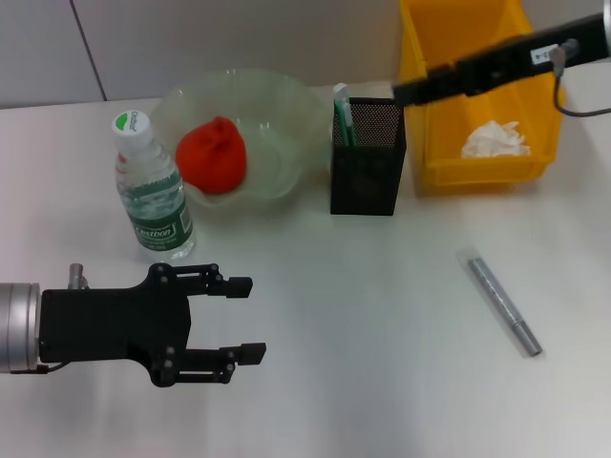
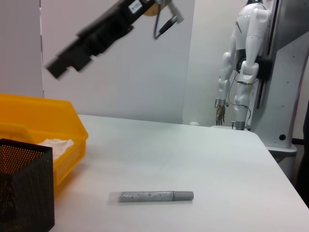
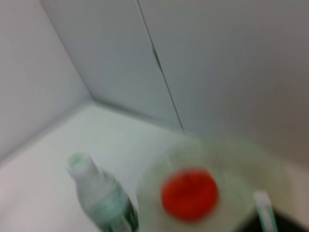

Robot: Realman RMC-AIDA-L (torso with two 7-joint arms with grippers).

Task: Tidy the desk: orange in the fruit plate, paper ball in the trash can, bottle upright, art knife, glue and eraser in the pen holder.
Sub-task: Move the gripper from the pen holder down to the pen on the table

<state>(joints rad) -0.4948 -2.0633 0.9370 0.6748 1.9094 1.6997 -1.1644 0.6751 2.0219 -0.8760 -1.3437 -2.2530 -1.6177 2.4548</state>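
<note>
— Where is the orange (image 1: pixel 212 155) seen?
— It is seen inside the fruit plate (image 1: pixel 277 110), just beside the pen holder (image 1: pixel 368 157). The bottle (image 1: pixel 151 191) is stood upright on the far side of the plate from the pen holder.

— What is kept in the pen holder?
— A green and white thing (image 1: pixel 343 113) is stuck up out of it. What it is cannot be told.

— And the paper ball (image 1: pixel 495 139)?
— It is laid in the yellow trash can (image 1: pixel 535 164), which is placed just beside the pen holder.

— Where is the art knife (image 1: pixel 503 305)?
— It is laid flat on the bench (image 1: pixel 382 363), well apart from the pen holder, nearer the robot.

— How are the grippers held?
— The left gripper (image 1: pixel 243 320) is held over the bench, near the bottle, with its fingers apart and nothing between them. The right gripper (image 1: pixel 406 92) is held up over the trash can's edge, by the pen holder. Its fingers are apart.
</note>
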